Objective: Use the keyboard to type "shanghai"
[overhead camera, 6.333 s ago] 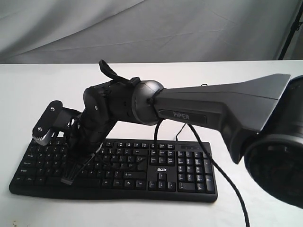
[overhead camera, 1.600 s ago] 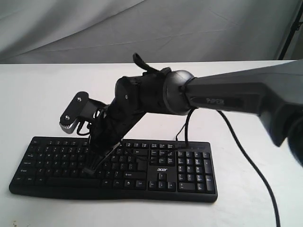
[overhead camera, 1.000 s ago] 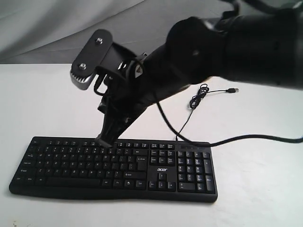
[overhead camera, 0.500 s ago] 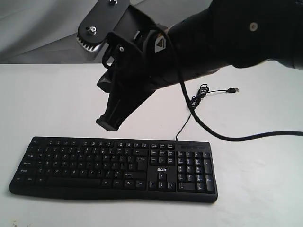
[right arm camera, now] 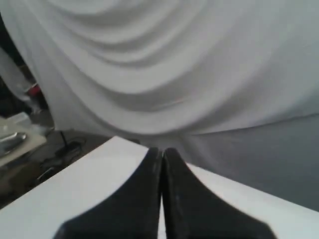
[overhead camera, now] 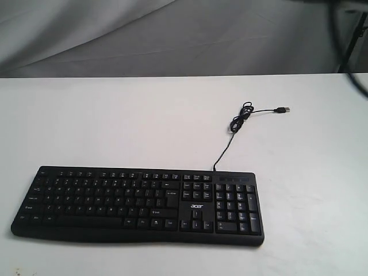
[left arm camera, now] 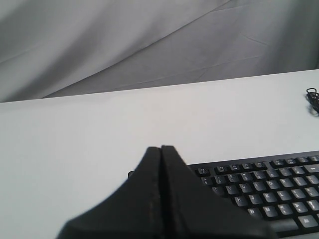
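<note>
The black keyboard (overhead camera: 138, 204) with white legends and an acer logo lies flat at the front of the white table (overhead camera: 115, 121). Its thin USB cable (overhead camera: 241, 118) runs back to a loose coil and plug. Only a blurred part of my right arm shows in the exterior view, at the top right. In the left wrist view my left gripper (left arm camera: 161, 148) is shut with nothing in it, held above the table beside the keyboard (left arm camera: 269, 186). In the right wrist view my right gripper (right arm camera: 160, 150) is shut and empty, raised over a table edge and facing the grey cloth; no keyboard shows there.
A grey cloth backdrop (overhead camera: 172, 34) hangs behind the table. A dark stand leg (overhead camera: 353, 34) rises at the far right. In the right wrist view, clutter (right arm camera: 20, 134) lies on the floor beyond the table edge.
The right arm, which had been pressing keys in the keyboard's left half, lifted up and swung its gripper out of the exterior view. The keyboard has not moved.
</note>
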